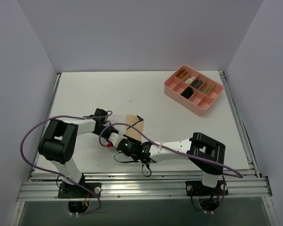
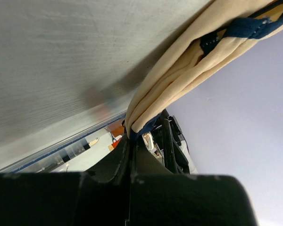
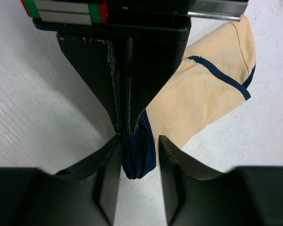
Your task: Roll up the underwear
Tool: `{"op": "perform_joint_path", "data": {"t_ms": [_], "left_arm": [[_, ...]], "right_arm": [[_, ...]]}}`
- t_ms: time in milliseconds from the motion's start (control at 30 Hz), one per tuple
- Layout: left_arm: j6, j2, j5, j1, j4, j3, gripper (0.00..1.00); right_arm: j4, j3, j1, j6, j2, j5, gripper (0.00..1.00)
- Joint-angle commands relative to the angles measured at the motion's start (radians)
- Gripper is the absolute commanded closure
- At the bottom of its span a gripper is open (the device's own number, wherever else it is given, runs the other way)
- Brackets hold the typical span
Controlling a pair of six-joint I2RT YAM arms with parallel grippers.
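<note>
The underwear [image 1: 133, 124] is a tan cloth with dark blue trim, lying near the middle front of the white table. In the left wrist view my left gripper [image 2: 131, 136] is shut on a folded end of the underwear [image 2: 179, 70], which stretches away from the fingertips. In the right wrist view the left gripper [image 3: 125, 126] pinches the bunched dark trim [image 3: 137, 157] from above. My right gripper [image 3: 139, 141] straddles that same bunch with its jaws apart: one finger touches the cloth, the other stands clear of it. The tan body [image 3: 207, 94] lies flat beyond.
A pink divided tray [image 1: 216, 98] with dark and cream rolled cloths sits at the back right. Both arms [image 1: 179, 147] meet low at the table's front, close to the metal rail [image 1: 141, 186]. Grey walls close in the left, right and back sides.
</note>
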Motion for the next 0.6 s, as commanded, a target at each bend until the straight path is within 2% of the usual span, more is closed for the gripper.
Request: {"op": "perform_joint_path", "data": {"t_ms": [0, 67, 433, 467, 533, 567], "left_arm": [[-0.018, 0.007, 0.034, 0.013, 0.028, -0.01, 0.98], [-0.018, 0.003, 0.031, 0.017, 0.026, -0.01, 0.98], [-0.04, 0.014, 0.052, 0.028, 0.051, -0.007, 0.98], [-0.04, 0.014, 0.054, 0.03, 0.051, -0.008, 0.98], [-0.044, 0.017, 0.058, 0.031, 0.054, -0.01, 0.98], [-0.046, 0.018, 0.061, 0.031, 0.054, -0.01, 0.98]], "right_arm": [[0.02, 0.022, 0.008, -0.012, 0.011, 0.048, 0.71], [0.024, 0.019, 0.008, -0.015, 0.011, 0.04, 0.78], [0.03, 0.01, 0.011, -0.003, 0.034, 0.019, 0.98], [0.029, 0.011, 0.011, -0.003, 0.036, 0.016, 0.97], [0.015, 0.016, 0.013, 0.003, 0.04, 0.011, 0.88], [0.013, 0.016, 0.013, 0.003, 0.039, 0.007, 0.75]]}}
